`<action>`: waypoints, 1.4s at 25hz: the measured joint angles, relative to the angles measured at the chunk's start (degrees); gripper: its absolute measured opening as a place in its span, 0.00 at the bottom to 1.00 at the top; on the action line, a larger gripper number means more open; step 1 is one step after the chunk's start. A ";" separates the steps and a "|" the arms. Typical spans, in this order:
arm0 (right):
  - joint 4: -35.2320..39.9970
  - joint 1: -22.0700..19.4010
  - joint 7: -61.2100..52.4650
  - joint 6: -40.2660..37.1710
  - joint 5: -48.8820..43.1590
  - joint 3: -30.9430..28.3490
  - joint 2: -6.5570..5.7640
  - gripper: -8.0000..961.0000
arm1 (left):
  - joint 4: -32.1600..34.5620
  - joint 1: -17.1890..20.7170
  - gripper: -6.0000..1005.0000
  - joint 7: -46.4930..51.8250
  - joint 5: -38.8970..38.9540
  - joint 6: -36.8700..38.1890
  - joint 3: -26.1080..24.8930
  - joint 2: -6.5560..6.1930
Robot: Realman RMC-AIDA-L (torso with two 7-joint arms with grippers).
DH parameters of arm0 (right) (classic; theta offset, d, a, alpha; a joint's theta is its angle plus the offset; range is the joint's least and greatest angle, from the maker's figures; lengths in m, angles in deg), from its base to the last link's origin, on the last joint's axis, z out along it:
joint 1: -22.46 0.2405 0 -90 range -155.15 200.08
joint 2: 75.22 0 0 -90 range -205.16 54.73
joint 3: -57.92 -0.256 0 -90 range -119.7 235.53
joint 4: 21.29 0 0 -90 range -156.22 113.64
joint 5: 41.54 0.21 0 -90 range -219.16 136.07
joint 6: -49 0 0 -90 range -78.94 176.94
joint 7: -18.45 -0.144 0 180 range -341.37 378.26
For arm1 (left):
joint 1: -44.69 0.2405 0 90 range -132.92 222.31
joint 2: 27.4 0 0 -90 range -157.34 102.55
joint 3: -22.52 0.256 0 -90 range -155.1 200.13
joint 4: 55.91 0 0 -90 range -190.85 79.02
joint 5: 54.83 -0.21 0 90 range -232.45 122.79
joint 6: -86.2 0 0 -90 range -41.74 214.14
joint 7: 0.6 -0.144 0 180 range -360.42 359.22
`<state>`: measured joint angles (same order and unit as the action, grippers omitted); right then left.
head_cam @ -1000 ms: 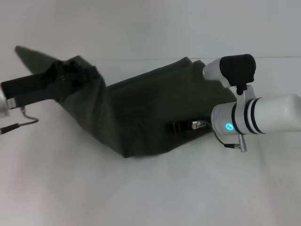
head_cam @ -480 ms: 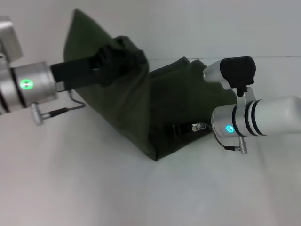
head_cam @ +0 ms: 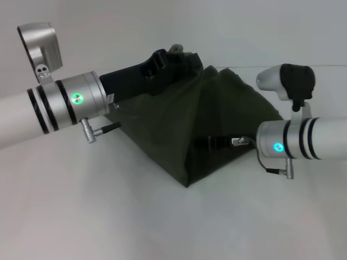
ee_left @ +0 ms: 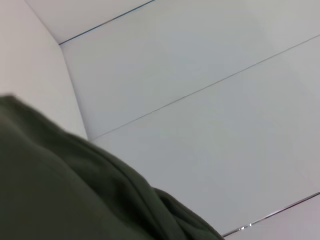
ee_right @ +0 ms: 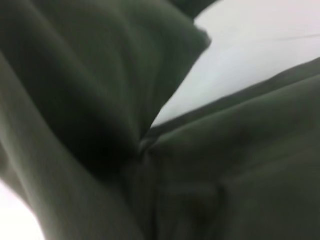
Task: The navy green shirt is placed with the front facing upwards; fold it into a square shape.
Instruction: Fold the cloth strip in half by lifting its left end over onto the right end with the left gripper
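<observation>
Navy green shirt hangs tented from my left claw, clamped on its raised fold; my right claw's grip I cannot tell.

Dark olive-green shirt on a white table.

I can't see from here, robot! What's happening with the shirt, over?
Left end effector holding shirt edge up high. Right end effector low against the cloth. Shirt half-lifted, tented. Nothing in the way.

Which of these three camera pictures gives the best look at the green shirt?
The head view: it shows the navy green shirt whole, lifted into a tent shape between the left gripper and the right gripper. Both wrist views show only part of the green cloth.
</observation>
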<state>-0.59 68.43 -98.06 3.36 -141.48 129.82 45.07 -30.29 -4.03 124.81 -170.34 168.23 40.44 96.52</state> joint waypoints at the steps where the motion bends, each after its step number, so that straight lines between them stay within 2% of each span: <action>1: 0.99 -0.85 -0.30 -0.11 0.05 -0.18 -0.01 0.01 | -1.14 -0.23 0.05 -0.83 0.71 -0.63 0.11 0.00; 6: 4.40 -4.42 -1.30 -1.51 0.71 -2.84 -0.40 0.01 | -4.21 -1.11 0.06 -2.99 1.93 -2.88 0.17 0.03; 14: 5.29 -6.05 -1.14 -3.08 0.79 -5.18 -0.68 0.01 | -7.78 -2.28 0.05 -6.32 5.97 -4.53 0.19 0.31; 22: 8.84 -10.15 -1.37 -4.53 0.84 -12.92 -0.74 0.01 | -11.46 -4.41 0.06 -9.53 6.40 -5.85 0.03 0.47; 26: 9.69 -11.50 -1.35 -5.89 0.82 -16.70 -1.17 0.01 | -14.64 -5.68 0.06 -12.59 6.50 -9.00 -0.15 0.60; 35: 10.47 -12.87 -1.07 -6.66 0.83 -19.21 -1.49 0.01 | -23.06 -8.15 0.05 -21.25 9.99 -16.58 -0.45 0.79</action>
<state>9.88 55.56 -99.13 -3.30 -140.66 110.61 43.59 -53.35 -12.18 103.56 -160.35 151.66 39.99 97.32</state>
